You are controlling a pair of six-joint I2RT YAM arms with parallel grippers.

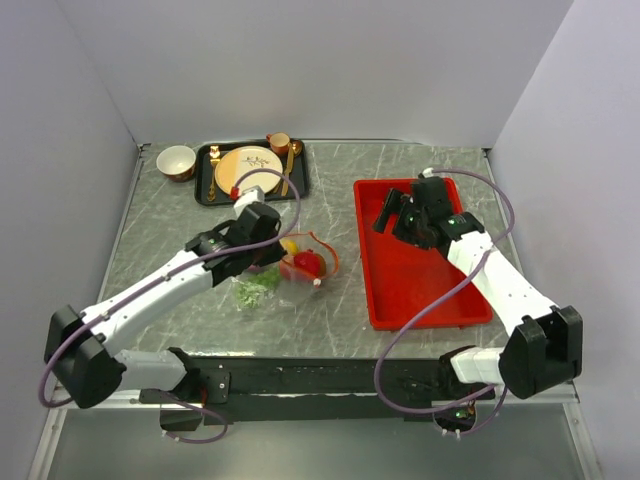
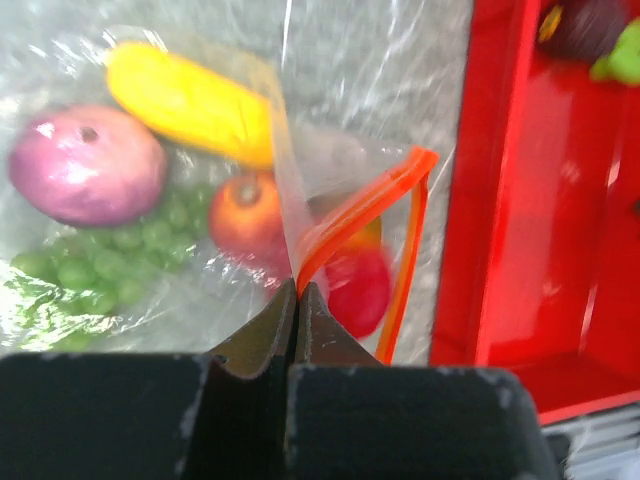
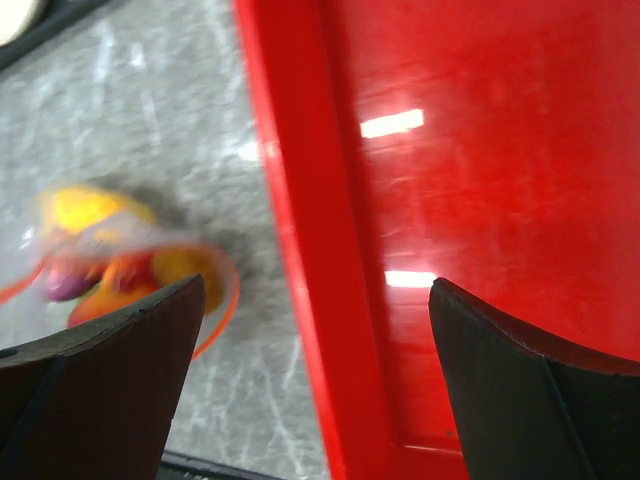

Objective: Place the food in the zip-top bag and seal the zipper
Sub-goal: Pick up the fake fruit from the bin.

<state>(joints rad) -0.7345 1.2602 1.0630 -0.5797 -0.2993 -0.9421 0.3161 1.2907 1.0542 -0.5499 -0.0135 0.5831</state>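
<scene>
Black left gripper [image 2: 298,292] closed, pinching bag [image 2: 335,160]

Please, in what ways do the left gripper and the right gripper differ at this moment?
The left gripper is shut, while the right gripper stands wide open. The left gripper pinches the zip-top bag at its mouth, by the zipper; the right gripper holds nothing. The left gripper is at the bag; the right gripper hangs over the red tray. Both have dark fingers.

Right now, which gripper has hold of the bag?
The left gripper: its jaws are pinched shut on the edge of the zip-top bag beside the orange zipper. The right gripper hangs open above the red tray, empty.
</scene>
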